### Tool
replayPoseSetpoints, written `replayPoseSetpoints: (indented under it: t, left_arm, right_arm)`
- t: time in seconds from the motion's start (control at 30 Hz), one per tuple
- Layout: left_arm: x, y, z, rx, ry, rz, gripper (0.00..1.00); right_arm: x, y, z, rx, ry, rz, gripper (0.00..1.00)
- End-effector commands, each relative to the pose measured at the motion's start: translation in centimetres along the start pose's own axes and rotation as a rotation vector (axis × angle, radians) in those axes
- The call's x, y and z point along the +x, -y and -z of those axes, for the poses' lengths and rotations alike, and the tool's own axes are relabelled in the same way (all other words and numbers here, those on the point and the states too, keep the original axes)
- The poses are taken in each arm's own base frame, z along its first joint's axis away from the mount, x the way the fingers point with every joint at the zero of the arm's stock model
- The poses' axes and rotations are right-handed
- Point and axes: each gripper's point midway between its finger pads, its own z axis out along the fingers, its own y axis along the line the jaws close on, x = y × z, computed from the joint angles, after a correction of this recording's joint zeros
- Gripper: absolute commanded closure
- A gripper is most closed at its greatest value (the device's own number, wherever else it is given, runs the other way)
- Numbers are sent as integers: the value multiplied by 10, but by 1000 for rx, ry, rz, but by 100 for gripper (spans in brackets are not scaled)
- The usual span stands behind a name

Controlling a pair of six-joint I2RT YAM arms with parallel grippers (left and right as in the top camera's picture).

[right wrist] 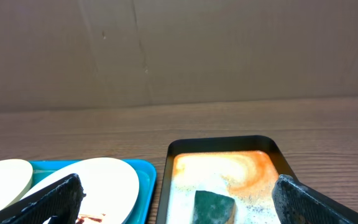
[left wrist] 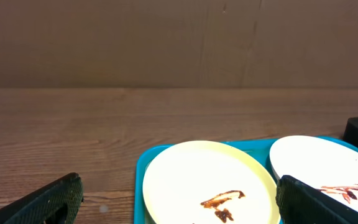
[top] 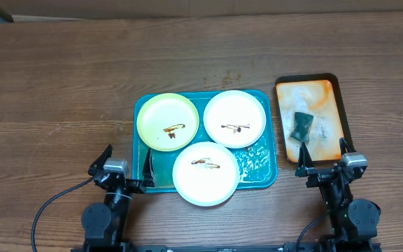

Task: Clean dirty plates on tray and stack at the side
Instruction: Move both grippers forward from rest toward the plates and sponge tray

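Note:
A teal-blue tray (top: 143, 105) holds three plates, each with a brown smear at its centre: a pale yellow-green plate (top: 167, 121) at the back left, a white plate (top: 234, 117) at the back right, and a white plate (top: 206, 173) at the front overhanging the tray's near rim. In the left wrist view I see the yellow-green plate (left wrist: 207, 180) and a white plate (left wrist: 319, 162). My left gripper (top: 126, 170) is open and empty near the tray's front left corner. My right gripper (top: 324, 163) is open and empty, in front of the orange tray.
An orange dark-rimmed tray (top: 325, 87) with foam and a dark green sponge (top: 302, 126) stands right of the teal tray; it also shows in the right wrist view (right wrist: 219, 155) with the sponge (right wrist: 214, 206). Brown wooden table all round.

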Motion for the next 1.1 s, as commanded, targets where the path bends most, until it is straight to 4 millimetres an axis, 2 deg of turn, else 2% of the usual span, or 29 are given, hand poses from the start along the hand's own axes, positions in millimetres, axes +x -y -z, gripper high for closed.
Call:
replayPoseSetpoints:
  t: [0.0,0.47,0.7,0.9,1.07]
  left_arm:
    - [0,1,0,3,4,-26,0]
    - [2,1,0,6,-4,-25,0]
    - [3,2,0,13,-14,93,0]
    - [7,3,4,1,-118,106,0]
    - [-9,7,13,1,-260,125,0]
  right_arm:
    - [2,-3,0,-14,2,3,0]
    - [2,-4,0,-20,1,-5,0]
    - [2,-5,0,-28,-2,-179,0]
    - [8,-4,1,-5,-65,-302,0]
    - [1,-5,7,25,-187,-348,0]
